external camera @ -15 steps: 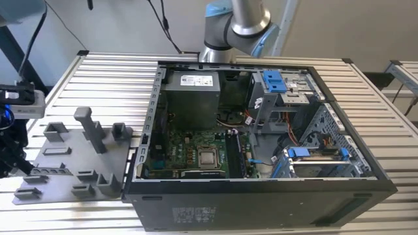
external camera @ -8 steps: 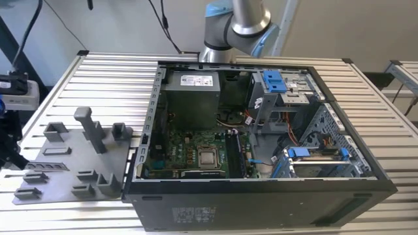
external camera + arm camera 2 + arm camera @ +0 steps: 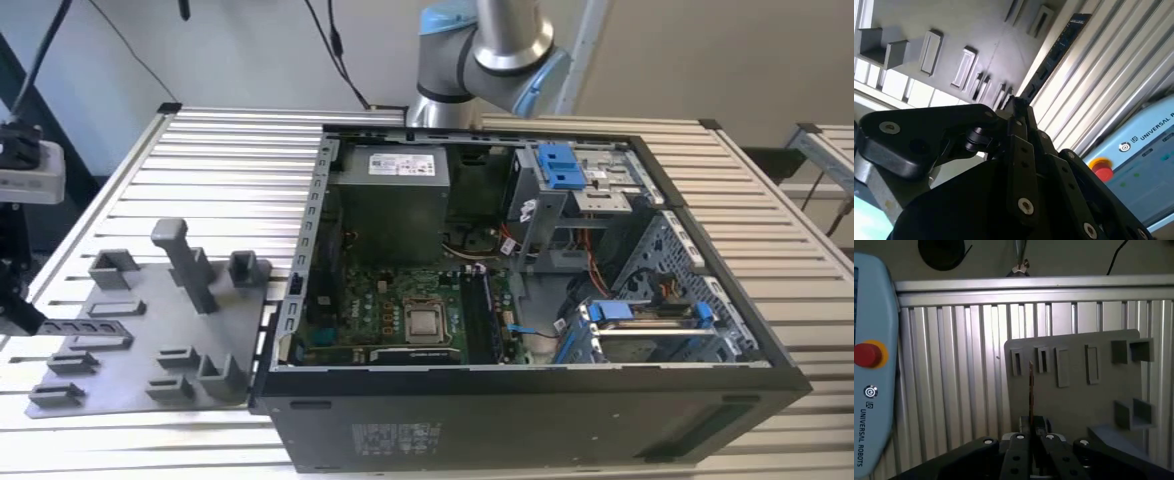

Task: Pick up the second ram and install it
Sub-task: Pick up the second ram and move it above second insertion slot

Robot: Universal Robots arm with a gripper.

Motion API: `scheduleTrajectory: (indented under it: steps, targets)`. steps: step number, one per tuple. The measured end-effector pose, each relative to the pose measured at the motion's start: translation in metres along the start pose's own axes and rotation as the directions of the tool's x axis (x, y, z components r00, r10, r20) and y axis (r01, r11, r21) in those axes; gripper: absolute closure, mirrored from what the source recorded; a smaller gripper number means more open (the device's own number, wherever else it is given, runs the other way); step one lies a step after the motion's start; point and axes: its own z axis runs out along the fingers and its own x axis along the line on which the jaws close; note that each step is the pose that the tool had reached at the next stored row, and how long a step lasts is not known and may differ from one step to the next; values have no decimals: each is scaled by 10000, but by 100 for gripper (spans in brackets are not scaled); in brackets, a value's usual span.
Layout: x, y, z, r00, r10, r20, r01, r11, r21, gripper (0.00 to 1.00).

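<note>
My gripper (image 3: 32, 322) sits at the exterior view's far left, over the left end of the grey plastic tray (image 3: 147, 330). It is shut on the second ram (image 3: 91, 327), a dark thin stick that juts out level from the fingers toward the tray's upright blocks. In the second wrist view the ram (image 3: 1051, 55) runs out from the closed fingertips (image 3: 1016, 107) along the tray's edge (image 3: 979, 35). Edge-on in the first wrist view, the ram (image 3: 1030, 390) is a slim strip rising from the gripper (image 3: 1032, 426) in front of the tray's slots (image 3: 1074, 365).
The open computer case (image 3: 534, 400) lies to the exterior view's right of the tray, motherboard (image 3: 400, 310) exposed, blue drive clips (image 3: 561, 165) at the back. A teach pendant (image 3: 871, 370) with a red button lies on the ribbed metal table (image 3: 200, 170). The arm's base (image 3: 481, 50) stands behind the case.
</note>
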Motion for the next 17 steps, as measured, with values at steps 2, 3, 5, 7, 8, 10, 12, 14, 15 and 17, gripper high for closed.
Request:
scheduleTrajectory:
  steps: [2,3,5,7,8,10,12,14,15,17]
  targets:
    - [-3,-1,-45,10000,-1,-1,1,10000,-1,86]
    - [-5,-1,-69,10000,-1,-1,1,10000,-1,86]
    - [-11,-2,-125,10000,0,-1,0,10000,0,86]
    - [-17,-3,-180,10000,0,-2,0,10000,-1,86]
    - [-20,-3,-206,10000,0,-5,0,10000,-1,86]
    - [-26,-4,-258,10000,-1,-6,1,10000,-1,86]
    - [-30,-5,-309,10000,-1,-7,1,10000,-1,86]
    - [-35,-5,-361,10000,-1,-7,1,10000,0,86]
    - [-38,-5,-388,10000,-1,-7,1,10000,0,86]
    - [-45,-6,-442,10000,0,-7,0,10000,-1,86]
